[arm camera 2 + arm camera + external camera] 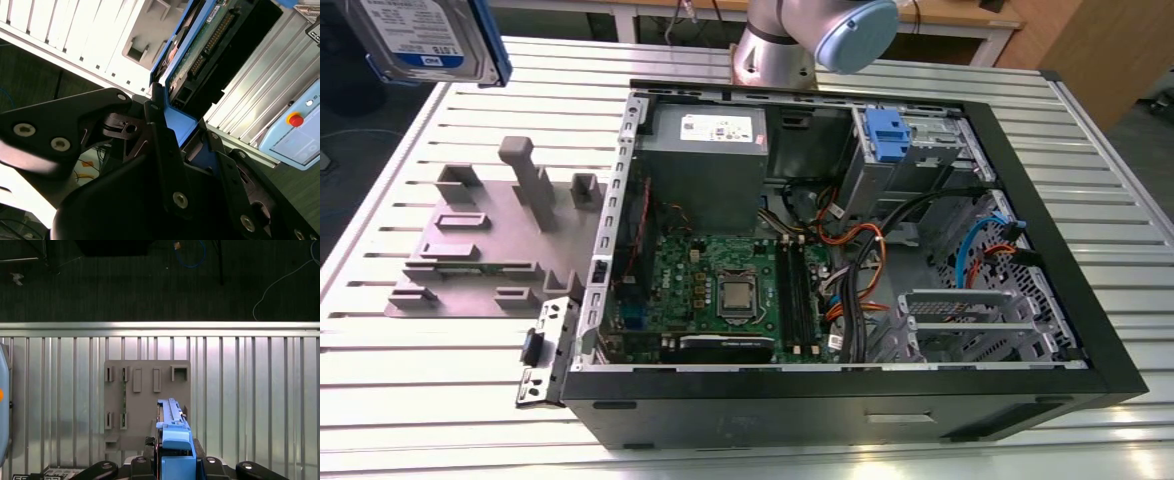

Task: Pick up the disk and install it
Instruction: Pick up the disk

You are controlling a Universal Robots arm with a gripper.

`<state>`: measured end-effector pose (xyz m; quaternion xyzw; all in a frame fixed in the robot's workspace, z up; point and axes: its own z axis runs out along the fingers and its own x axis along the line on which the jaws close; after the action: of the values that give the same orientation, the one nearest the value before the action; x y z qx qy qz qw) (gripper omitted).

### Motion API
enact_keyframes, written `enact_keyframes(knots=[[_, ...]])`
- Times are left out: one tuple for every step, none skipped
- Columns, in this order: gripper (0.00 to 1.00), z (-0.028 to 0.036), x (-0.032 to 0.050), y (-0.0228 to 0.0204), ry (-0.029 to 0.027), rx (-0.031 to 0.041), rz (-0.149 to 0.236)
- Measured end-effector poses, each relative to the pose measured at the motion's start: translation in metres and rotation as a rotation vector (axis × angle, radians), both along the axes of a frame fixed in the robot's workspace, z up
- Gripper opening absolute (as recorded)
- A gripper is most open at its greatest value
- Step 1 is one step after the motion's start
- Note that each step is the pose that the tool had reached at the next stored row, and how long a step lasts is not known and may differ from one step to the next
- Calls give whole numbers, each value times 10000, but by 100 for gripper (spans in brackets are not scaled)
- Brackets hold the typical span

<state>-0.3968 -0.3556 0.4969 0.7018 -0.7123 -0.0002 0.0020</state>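
Counter (427, 400): ribbed metal, and it carries everything here.

Computer case (854, 405): lies on its side with the cover off. It takes up the exterior view's right half. Inside are the grey power supply (707, 170), the green board (720, 290), a blue caddy (886, 135) in the upper bay, and a bare grey drive cage (961, 310) near the front. I see no disk seated in that cage.

Grey holder plate (467, 260): sits flat on the counter just beside the case, on the exterior view's left. Its upright pegs and slots hold only a thin green memory stick.

My arm (814, 40): its base rises behind the case.

Disk (427, 40): silver with a white-and-blue label and a blue bracket round its edge. It hangs in the air at the exterior view's upper left, off the counter and well apart from the case. In the first wrist view it stands edge-on (174, 437) above the holder plate. The second wrist view shows its circuit side and connector row (210, 35).

My fingers (160, 135): pressed against the two sides of the blue bracket at the disk's near end, pinching it firmly between them.

Progress, as I judge it: the pick-up is done, since the disk is clear of the plate and in my grasp. The install is not done. The disk is nowhere near a bay, and carrying it over, lining it up and seating it all remain.
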Motion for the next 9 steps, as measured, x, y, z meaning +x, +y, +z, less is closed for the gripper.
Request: enact_keyframes(knots=[[36,0,2,0,0,0,-1],[36,0,4,0,-1,1,0],[36,0,5,0,0,0,0],[36,0,8,0,0,0,0],[36,0,11,0,0,1,0],[36,0,18,0,1,0,1],[36,0,24,0,0,0,2],[36,0,30,0,0,0,0],[36,0,35,0,0,0,0]])
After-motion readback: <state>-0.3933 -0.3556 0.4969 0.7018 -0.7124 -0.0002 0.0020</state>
